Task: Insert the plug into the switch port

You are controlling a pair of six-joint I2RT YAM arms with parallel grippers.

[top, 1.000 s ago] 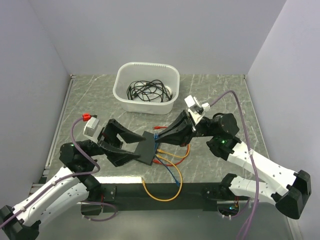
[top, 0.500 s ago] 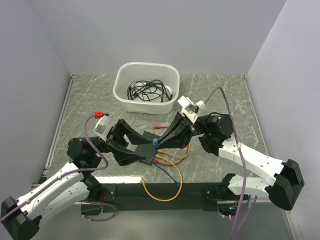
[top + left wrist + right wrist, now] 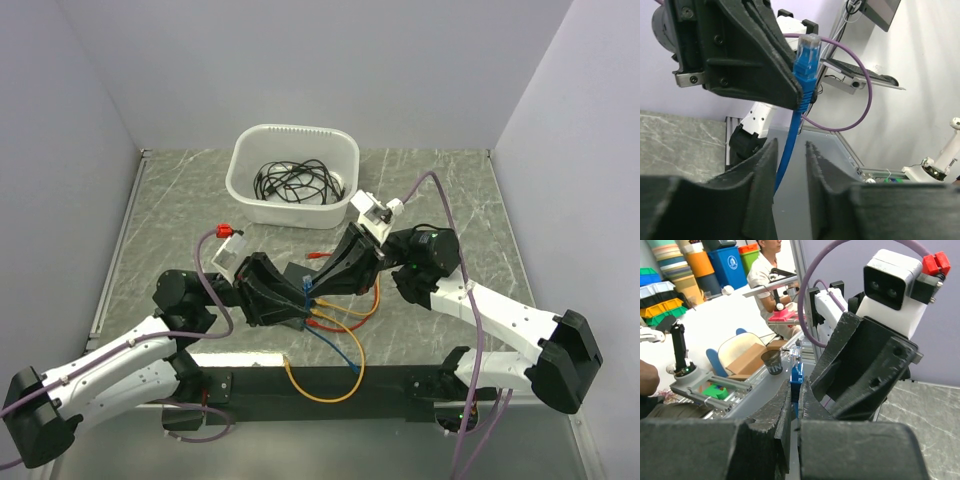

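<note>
My right gripper (image 3: 313, 288) is shut on the blue plug (image 3: 307, 287), whose clear tip sticks out past the fingertips (image 3: 785, 400) in the right wrist view. The plug (image 3: 807, 60) hangs tip-up in front of my left gripper (image 3: 790, 145), its blue cable (image 3: 787, 150) running down through the narrow gap between my left fingers (image 3: 765, 180). They stand apart, with nothing pinched. The black switch (image 3: 297, 272) lies on the table between both grippers, mostly covered by my left gripper (image 3: 290, 300); its ports are hidden.
A white tub (image 3: 240, 180) of black cables stands at the back centre. Orange, red and blue cables (image 3: 345, 312) trail from the switch toward the near edge, and an orange loop (image 3: 320, 388) crosses the black base rail. Grey walls close in on three sides.
My left arm has swung right and in over the switch, and its jaws have narrowed to a slim gap. The right gripper has shifted slightly toward the near edge, still holding the plug.
</note>
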